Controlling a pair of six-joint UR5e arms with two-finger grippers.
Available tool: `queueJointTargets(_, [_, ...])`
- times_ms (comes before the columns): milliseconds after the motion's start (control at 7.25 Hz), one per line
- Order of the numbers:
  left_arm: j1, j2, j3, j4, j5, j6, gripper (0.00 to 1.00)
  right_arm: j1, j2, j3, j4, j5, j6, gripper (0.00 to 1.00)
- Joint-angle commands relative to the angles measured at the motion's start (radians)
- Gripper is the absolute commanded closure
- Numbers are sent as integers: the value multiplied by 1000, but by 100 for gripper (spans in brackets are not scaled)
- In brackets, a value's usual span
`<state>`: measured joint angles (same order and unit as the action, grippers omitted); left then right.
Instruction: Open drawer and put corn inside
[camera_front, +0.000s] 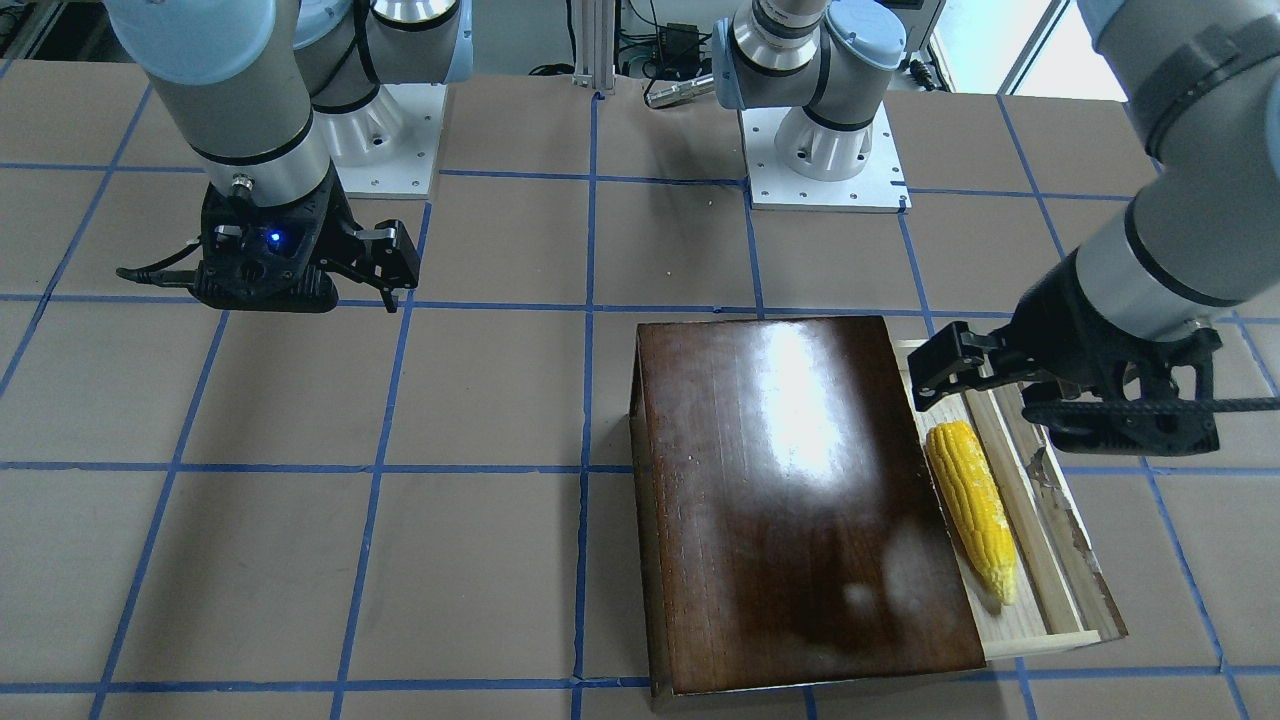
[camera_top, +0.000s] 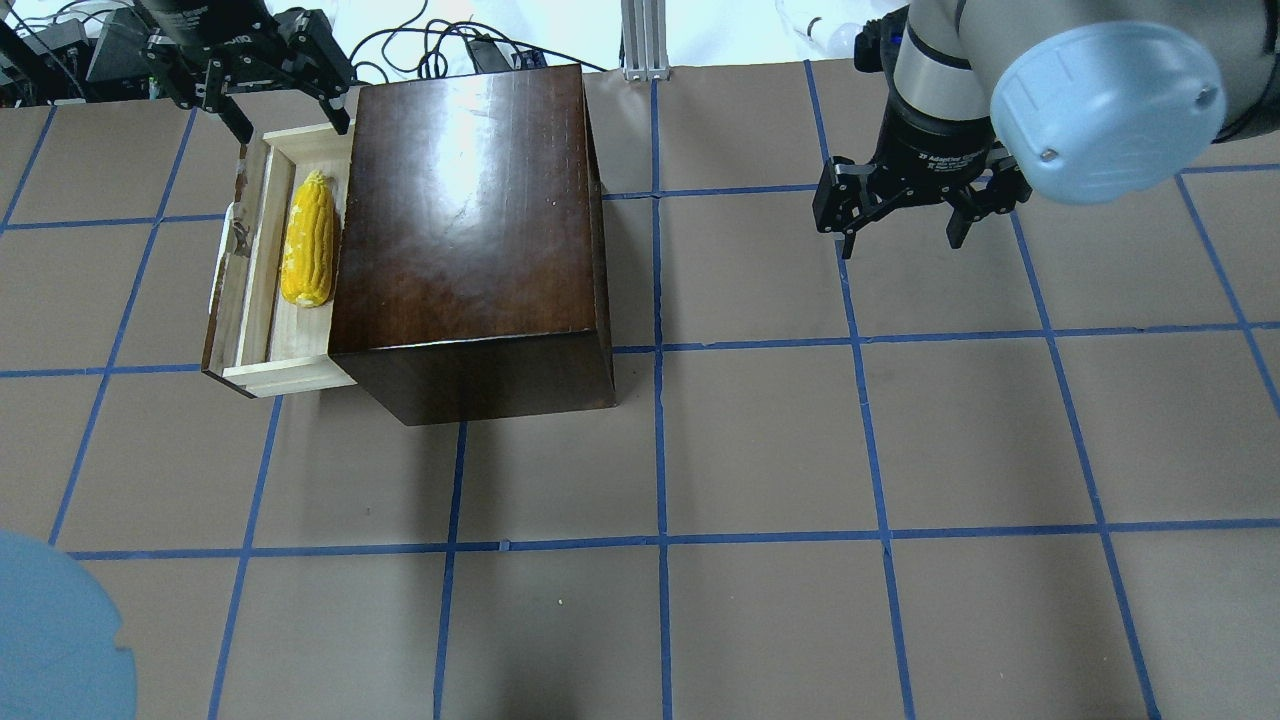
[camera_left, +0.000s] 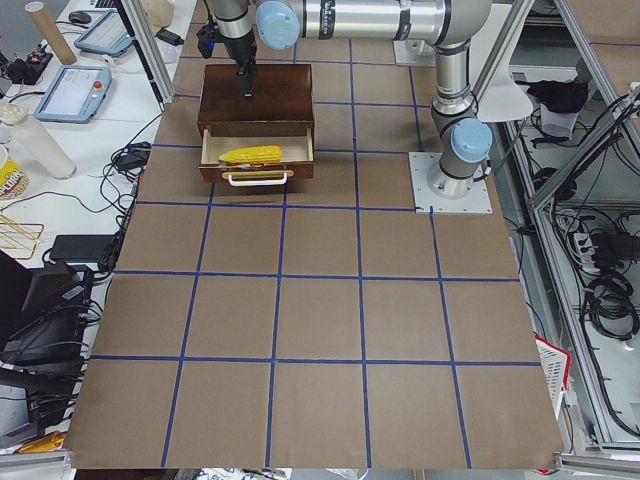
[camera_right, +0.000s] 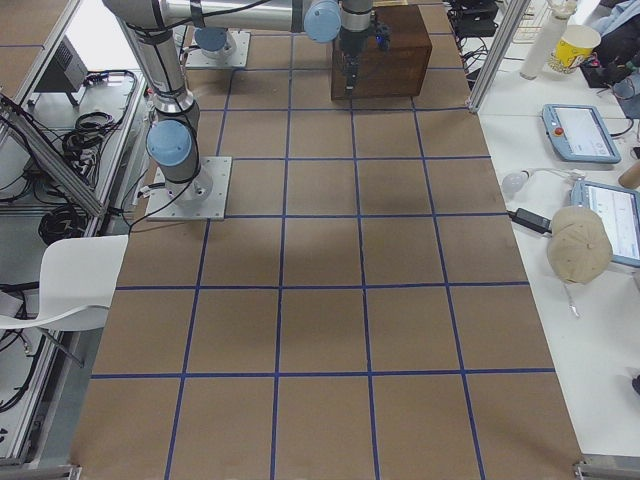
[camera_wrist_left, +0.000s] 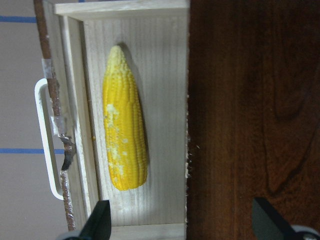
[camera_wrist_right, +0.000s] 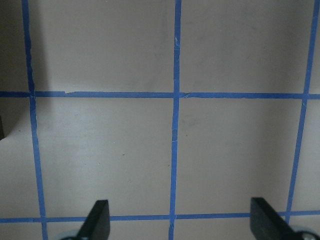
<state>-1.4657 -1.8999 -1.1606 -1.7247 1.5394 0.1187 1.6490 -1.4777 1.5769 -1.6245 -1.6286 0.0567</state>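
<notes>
The drawer (camera_top: 250, 290) stands pulled out of the dark glossy box (camera_top: 470, 220), its whitish handle (camera_wrist_left: 45, 140) on the outer front. Inside, the yellow corn (camera_top: 308, 240) lies lengthwise on the pale wood floor, also clear in the left wrist view as the corn (camera_wrist_left: 124, 135) and from the front as the corn (camera_front: 972, 510). My left gripper (camera_top: 290, 105) hangs open and empty above the drawer's far end, clear of the corn. My right gripper (camera_top: 905, 240) is open over bare table far from the box, holding nothing.
The brown table (camera_top: 760, 450) is crossed by blue tape lines. Both arm bases (camera_front: 825, 150) are mounted at the table's robot-side edge. Cables and devices (camera_left: 60, 90) lie on a side bench beyond the box.
</notes>
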Motion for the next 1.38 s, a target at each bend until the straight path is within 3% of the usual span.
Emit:
queueJointTargets(0, [-51, 42, -68, 1, -4, -19, 0, 0, 0, 0, 0, 1, 0, 0])
queueJointTargets(414, [-68, 105, -186, 14, 1, -66, 0, 0, 0, 0, -1, 0, 0, 0])
queueJointTargets(966, [-82, 163, -247, 14, 2, -71, 0, 0, 0, 0, 0, -2, 0, 0])
queueJointTargets(1241, [-85, 183, -286, 77, 5, -71, 0, 0, -1, 0, 0, 0, 0, 0])
